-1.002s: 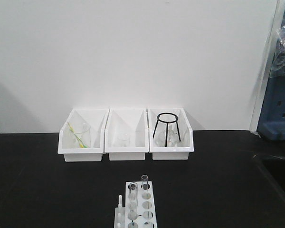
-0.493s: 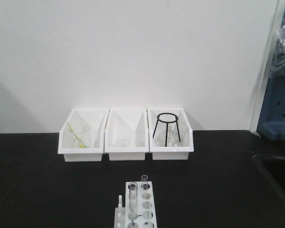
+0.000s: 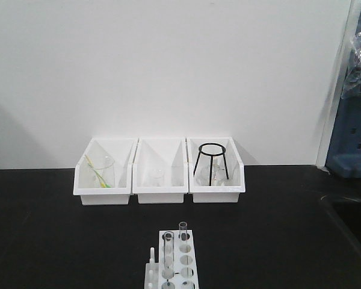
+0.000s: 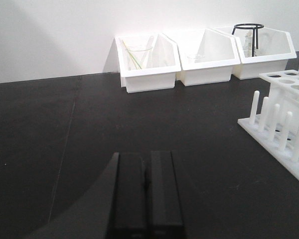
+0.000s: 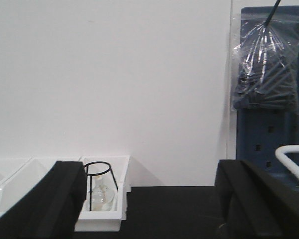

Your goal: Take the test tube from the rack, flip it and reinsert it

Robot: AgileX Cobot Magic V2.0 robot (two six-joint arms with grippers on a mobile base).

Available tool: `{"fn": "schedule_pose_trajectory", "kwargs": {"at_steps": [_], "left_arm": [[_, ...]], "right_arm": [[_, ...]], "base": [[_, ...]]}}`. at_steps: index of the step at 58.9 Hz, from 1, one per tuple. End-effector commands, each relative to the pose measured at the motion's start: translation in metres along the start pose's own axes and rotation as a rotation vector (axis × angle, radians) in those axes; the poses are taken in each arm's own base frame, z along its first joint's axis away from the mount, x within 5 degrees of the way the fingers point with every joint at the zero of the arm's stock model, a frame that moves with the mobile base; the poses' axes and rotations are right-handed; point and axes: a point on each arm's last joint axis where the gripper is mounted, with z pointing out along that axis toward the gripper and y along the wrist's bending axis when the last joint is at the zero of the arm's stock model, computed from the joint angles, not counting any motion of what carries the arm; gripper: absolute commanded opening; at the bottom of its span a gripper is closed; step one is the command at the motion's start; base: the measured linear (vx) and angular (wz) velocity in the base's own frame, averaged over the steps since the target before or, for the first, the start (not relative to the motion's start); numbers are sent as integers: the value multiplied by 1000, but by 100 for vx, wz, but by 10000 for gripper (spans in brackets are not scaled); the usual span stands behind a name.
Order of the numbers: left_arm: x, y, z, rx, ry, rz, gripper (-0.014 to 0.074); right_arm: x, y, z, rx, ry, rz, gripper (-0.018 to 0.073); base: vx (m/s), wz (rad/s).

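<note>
standing in one rack [image 3: 176, 265] are two test tubes [image 3: 168, 247]; three bins [image 3: 162, 195] sit at its 12 o'clock. left fingers [image 4: 132, 199] pressed together, empty; right fingers [image 5: 249, 204] spread wide, empty.

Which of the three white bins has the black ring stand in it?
The rightmost bin in the front view, holding the black ring stand. The middle bin has small glassware; the leftmost bin a beaker with yellow-green sticks.
</note>
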Motion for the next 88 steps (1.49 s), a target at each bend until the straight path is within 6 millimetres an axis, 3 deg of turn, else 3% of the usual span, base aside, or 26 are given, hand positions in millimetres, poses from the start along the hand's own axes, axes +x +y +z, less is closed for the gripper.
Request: {"fn": "schedule_pose_trajectory", "kwargs": {"at_steps": [1,14,28,40,54,88], "left_arm": [[-9,-1,-1,13,-91,-14,-6],[-9,-1,-1,13,-91,-14,-6],[-9,-1,-1,13,-91,-14,-6],[-9,-1,-1,13,-91,-14,-6],[-9,-1,-1,13,-91,-14,-6],[-9,-1,-1,13,-91,-14,-6]], "right_arm": [[2,15,3,-109,-98,-42,534],[64,67,9,-445,-60,-24,509],[105,112,39,-652,-13,21,509],[120,140,72,-798,-39,-36,509],[130,155,102,-837,-73,2,509],[165,177,146,-881,-81,80,509]], "base": [[0,0],[0,0],[0,0],[0,0],[0,0],[0,0]]}}
